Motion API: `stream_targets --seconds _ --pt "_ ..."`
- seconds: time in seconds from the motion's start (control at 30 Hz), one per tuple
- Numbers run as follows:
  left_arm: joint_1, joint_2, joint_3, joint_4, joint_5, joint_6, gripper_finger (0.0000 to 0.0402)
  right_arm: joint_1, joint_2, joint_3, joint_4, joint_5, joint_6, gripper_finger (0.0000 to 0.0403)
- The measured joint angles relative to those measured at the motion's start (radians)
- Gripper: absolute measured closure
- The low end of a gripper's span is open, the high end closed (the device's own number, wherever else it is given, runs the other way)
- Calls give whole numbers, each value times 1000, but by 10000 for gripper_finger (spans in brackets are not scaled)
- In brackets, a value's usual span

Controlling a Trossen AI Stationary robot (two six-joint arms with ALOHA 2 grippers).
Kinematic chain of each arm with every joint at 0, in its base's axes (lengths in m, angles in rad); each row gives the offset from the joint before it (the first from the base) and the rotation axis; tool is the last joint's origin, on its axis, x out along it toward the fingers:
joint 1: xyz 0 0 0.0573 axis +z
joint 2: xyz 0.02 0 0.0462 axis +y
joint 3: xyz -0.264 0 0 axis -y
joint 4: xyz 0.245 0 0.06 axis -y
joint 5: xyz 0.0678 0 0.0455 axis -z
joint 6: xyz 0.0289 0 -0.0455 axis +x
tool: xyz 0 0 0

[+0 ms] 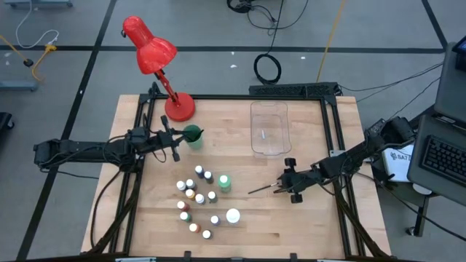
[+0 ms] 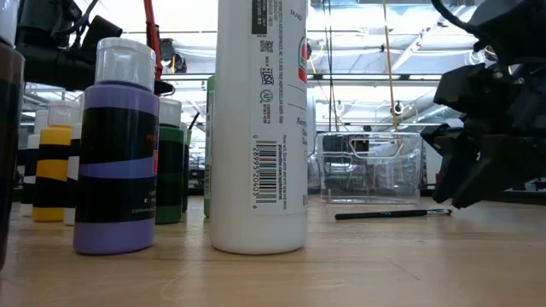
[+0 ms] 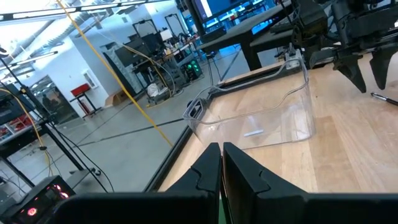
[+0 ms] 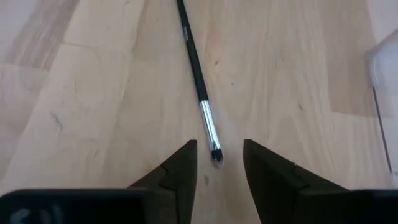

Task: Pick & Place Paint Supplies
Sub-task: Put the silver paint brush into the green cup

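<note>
- Now the right gripper point(image 4: 217, 163) hangs over the brush point(image 4: 198, 87), fingers apart, bristle tip between them.
- Brush runs straight away from it.
- Left gripper point(image 3: 221, 163), pressed together, waits by the cup point(image 1: 192, 135).

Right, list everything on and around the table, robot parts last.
Small paint bottles: about a dozen, white caps, mixed colours, clustered at the table's near middle.
Green bottle: one, larger, at the cluster's right edge.
White bottle: one, larger, near side of the cluster.
Paintbrush: one, dark with a silver ferrule, flat on the wood right of the bottles.
Clear bin: one, transparent, far middle.
Green cup: one, beside the lamp base.
Lamp: one, red, far left corner.
Left pincer: shut, by the green cup.
Right pincer: open, its fingers either side of the brush tip.
</note>
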Motion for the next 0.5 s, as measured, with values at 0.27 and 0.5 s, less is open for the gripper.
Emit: stream_targets --seconds 0.27,0.5 --pt "0 0 0 0 3 -20 378 -21 0 -51 97 15 33 300" --pt "0 0 0 14 3 -1 378 -52 0 -57 94 -78 30 313"
